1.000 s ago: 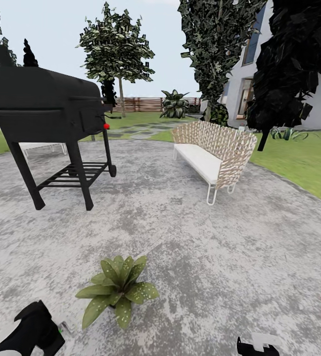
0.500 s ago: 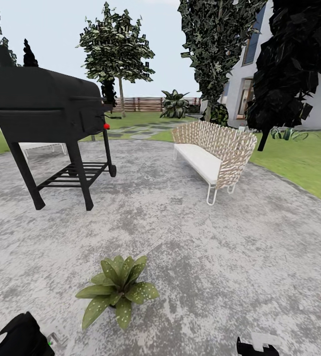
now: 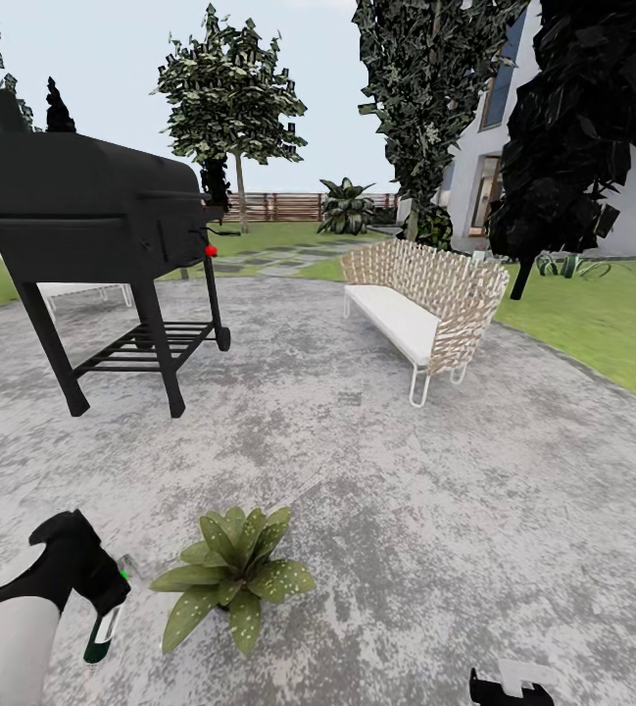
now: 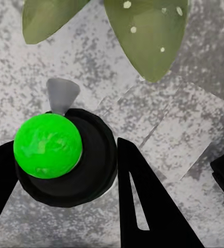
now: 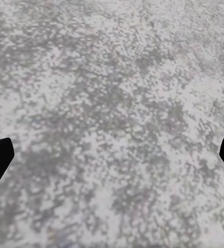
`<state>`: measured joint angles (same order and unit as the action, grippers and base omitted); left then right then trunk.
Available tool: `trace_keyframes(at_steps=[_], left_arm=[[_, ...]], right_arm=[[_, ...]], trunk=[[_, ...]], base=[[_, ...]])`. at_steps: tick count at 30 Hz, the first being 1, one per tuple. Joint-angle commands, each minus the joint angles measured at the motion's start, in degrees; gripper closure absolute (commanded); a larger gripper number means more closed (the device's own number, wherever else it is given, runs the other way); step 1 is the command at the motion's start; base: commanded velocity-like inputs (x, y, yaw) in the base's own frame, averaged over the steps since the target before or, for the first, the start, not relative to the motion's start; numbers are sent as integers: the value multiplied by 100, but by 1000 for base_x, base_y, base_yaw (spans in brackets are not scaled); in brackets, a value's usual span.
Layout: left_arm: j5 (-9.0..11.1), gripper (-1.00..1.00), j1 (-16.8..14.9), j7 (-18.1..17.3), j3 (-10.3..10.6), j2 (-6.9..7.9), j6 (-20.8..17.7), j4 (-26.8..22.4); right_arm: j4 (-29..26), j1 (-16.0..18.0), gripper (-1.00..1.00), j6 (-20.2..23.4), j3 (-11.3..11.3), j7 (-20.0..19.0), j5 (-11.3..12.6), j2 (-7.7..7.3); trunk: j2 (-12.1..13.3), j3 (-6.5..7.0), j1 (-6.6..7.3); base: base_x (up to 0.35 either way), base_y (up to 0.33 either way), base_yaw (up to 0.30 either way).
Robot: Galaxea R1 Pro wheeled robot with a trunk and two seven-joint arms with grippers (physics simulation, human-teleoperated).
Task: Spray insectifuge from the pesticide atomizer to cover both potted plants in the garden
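In the head view my left gripper (image 3: 90,586) is shut on the pesticide atomizer (image 3: 102,635), whose dark green body hangs below my hand, just left of a potted plant (image 3: 231,574). That plant is a low rosette of speckled green leaves on the grey patio. In the left wrist view the atomizer (image 4: 65,160) sits between my black fingers (image 4: 143,206), its grey nozzle towards the plant's leaves (image 4: 148,36). My right gripper (image 3: 510,686) is low at the view's bottom edge, open over bare paving (image 5: 112,124).
A black barbecue smoker (image 3: 92,245) stands at the back left of the patio (image 3: 406,510). A woven bench (image 3: 420,304) with a white cushion stands at the back right. Lawn (image 3: 602,324), trees, a wooden fence (image 3: 288,206) and a house lie beyond.
My left arm dipped low half a second ago and has now risen, bringing the atomizer up beside the potted plant. The right gripper and the camera have not moved.
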<state>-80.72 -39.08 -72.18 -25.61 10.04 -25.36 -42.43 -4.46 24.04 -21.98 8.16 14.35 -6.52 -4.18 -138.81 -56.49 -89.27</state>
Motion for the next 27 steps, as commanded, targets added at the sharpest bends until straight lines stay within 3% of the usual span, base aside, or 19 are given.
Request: trace_keyframes(at_steps=[1,3,7,9,17,27], left_arm=[[-47,100,-24,-159,-9,-3,-43,-135],[-57,100,-33,-229,3,-4,-24,-228],[-164,100,-38,-946,614,-2,-13,-270],[-181,100,-38,-1245,723,-2,-13,-273],[-198,100,-69,-1503,785,-11,-13,-267],[-185,100,-10,-1517,804,-41,-16,-238]], right_arm=[[7,4,-100,-17,45,15,-60,-9],[7,4,-100,-17,45,21,-60,-17],[7,4,-100,-16,45,24,-60,-21],[7,4,-100,-16,45,24,-60,-15],[6,4,-100,-17,45,16,-56,13],[5,4,-100,-17,46,26,-54,5]], trunk=[[-2,-6,1],[-2,-6,1],[-2,-6,1],[-2,-6,1],[-2,-6,1],[-2,-6,1]], base=[[0,0,0],[0,0,0],[0,0,0],[0,0,0],[0,13,-109],[48,272,-109]])
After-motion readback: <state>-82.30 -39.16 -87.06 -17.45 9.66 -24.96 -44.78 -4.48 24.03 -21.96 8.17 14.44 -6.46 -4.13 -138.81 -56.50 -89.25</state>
